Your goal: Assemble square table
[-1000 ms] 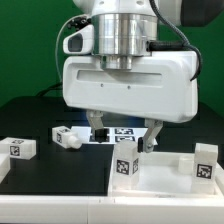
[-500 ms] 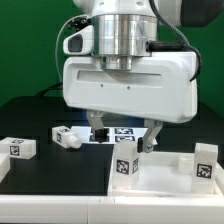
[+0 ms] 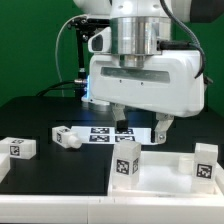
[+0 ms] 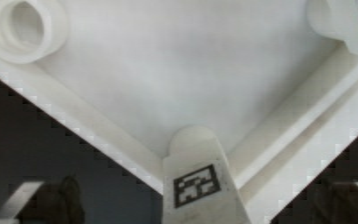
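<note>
The white square tabletop (image 3: 160,178) lies at the exterior view's lower right, with its raised rim facing up. Tagged white blocks stand at two of its corners, one on the left (image 3: 127,165) and one on the right (image 3: 205,165). Two loose white legs lie on the black table, one far left (image 3: 18,148) and one nearer the middle (image 3: 66,137). My gripper (image 3: 141,127) hangs open above the tabletop's far edge, holding nothing. The wrist view looks down on the tabletop (image 4: 176,90), a round corner socket (image 4: 25,30) at the upper left and a tagged block (image 4: 197,180) lying between the dark fingertips (image 4: 51,200).
The marker board (image 3: 103,133) lies flat on the black table behind the tabletop, partly hidden by my fingers. A green wall closes the back. Cables hang behind the arm.
My gripper has shifted toward the exterior view's right and now uncovers more of the marker board. It stays open. The legs and tabletop have not moved.
</note>
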Controlling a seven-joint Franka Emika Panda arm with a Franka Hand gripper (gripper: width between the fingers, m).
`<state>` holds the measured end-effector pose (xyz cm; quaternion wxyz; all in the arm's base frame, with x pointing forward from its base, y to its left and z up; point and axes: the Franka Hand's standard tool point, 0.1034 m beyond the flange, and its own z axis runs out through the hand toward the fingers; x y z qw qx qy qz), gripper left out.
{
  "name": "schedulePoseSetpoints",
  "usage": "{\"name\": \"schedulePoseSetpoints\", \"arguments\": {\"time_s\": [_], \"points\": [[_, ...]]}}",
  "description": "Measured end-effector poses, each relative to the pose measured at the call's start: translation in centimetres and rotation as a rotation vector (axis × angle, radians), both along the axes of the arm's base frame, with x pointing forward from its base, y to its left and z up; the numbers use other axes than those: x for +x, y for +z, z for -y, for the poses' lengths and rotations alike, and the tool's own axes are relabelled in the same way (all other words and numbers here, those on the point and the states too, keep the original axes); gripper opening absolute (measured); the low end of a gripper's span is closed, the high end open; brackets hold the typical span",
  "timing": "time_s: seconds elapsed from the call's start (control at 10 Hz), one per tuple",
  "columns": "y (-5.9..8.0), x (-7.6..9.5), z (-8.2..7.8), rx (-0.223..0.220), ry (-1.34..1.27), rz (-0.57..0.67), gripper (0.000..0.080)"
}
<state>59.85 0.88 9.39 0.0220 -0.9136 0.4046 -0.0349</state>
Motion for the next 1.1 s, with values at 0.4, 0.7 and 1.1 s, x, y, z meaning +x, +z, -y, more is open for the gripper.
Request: {"name": "schedulePoseSetpoints", "arguments": {"time_s": [0.4, 0.7, 1.1], "points": [[-0.6, -1.3, -0.2, 0.001, -0.004, -0.005, 0.0649], [-2.3, -5.0, -2.1, 0.021, -0.313, -0.053, 0.0649], [-2.5, -5.1, -2.4, 0.051, -0.544, -0.059, 0.0649]]}}
